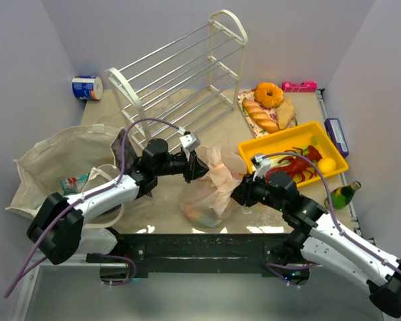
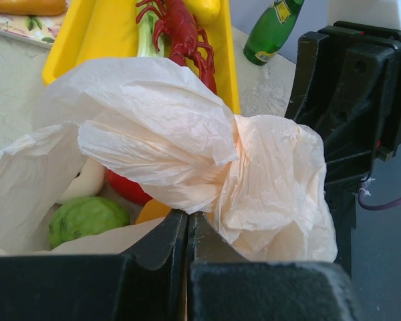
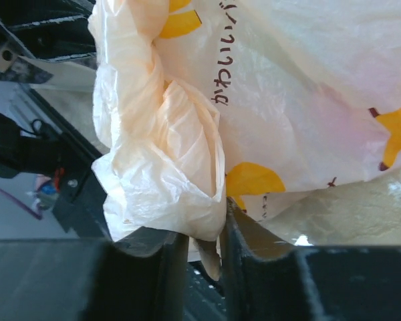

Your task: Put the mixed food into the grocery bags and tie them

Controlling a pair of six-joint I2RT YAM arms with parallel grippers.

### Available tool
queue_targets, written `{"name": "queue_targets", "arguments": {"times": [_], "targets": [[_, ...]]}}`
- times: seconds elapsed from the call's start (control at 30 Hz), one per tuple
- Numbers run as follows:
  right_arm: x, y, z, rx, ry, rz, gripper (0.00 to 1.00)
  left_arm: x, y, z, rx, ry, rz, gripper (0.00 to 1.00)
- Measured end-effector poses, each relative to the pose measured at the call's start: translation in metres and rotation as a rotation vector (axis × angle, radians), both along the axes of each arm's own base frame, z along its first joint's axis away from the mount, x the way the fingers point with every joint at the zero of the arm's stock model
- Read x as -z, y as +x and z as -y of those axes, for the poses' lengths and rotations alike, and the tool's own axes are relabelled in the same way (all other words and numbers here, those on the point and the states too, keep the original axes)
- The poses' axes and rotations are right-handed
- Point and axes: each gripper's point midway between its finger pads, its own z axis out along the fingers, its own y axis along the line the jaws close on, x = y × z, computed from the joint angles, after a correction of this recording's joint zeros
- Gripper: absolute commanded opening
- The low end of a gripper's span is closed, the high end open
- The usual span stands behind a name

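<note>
The peach-pink plastic bag (image 1: 210, 187) stands between my two arms, its top twisted into a bunch (image 2: 187, 134). Through its mouth the left wrist view shows a green toy fruit (image 2: 87, 219) and a red one (image 2: 123, 187) inside. My left gripper (image 1: 199, 167) is shut on a fold of the bag's top (image 2: 187, 217). My right gripper (image 1: 237, 194) is at the bag's other side. Its jaws (image 3: 206, 231) stand a narrow gap apart, and a flap of the bag's handle (image 3: 174, 147) hangs in that gap. The beige tote (image 1: 47, 160) lies open at the left with a packet (image 1: 73, 182) inside.
A yellow tray (image 1: 254, 148) with a red lobster (image 1: 297, 164) sits to the right of the bag. Bread loaves (image 1: 260, 117) and a donut (image 1: 269, 93) lie behind it. A green bottle (image 1: 341, 196) lies at the right edge. A white wire rack (image 1: 187, 73) leans at the back.
</note>
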Motion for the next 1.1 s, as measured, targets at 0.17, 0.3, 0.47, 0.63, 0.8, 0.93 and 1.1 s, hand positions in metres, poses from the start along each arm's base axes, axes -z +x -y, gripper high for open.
{"name": "queue_targets", "arguments": {"times": [0.17, 0.3, 0.47, 0.63, 0.8, 0.93, 1.1], "targets": [[0.011, 0.008, 0.004, 0.043, -0.044, -0.015, 0.08, 0.001, 0.005, -0.001, -0.032, 0.004, -0.003, 0.00], [0.014, 0.009, 0.009, 0.068, -0.060, -0.022, 0.05, -0.003, 0.009, -0.005, -0.086, -0.001, -0.017, 0.00], [0.009, 0.010, 0.011, 0.084, -0.092, -0.058, 0.03, -0.021, 0.012, -0.014, -0.177, -0.023, -0.015, 0.00], [-0.012, 0.012, 0.019, 0.122, -0.109, -0.047, 0.02, -0.030, 0.019, -0.027, -0.263, -0.029, -0.012, 0.00], [-0.020, 0.007, 0.035, 0.166, -0.116, -0.028, 0.00, -0.025, 0.025, -0.034, -0.326, -0.015, -0.048, 0.00], [-0.021, 0.006, 0.041, 0.184, -0.137, -0.033, 0.00, -0.023, 0.028, -0.037, -0.355, -0.013, -0.068, 0.00], [-0.016, 0.005, 0.046, 0.195, -0.166, -0.050, 0.00, -0.022, 0.031, -0.041, -0.380, -0.007, -0.088, 0.00]]}}
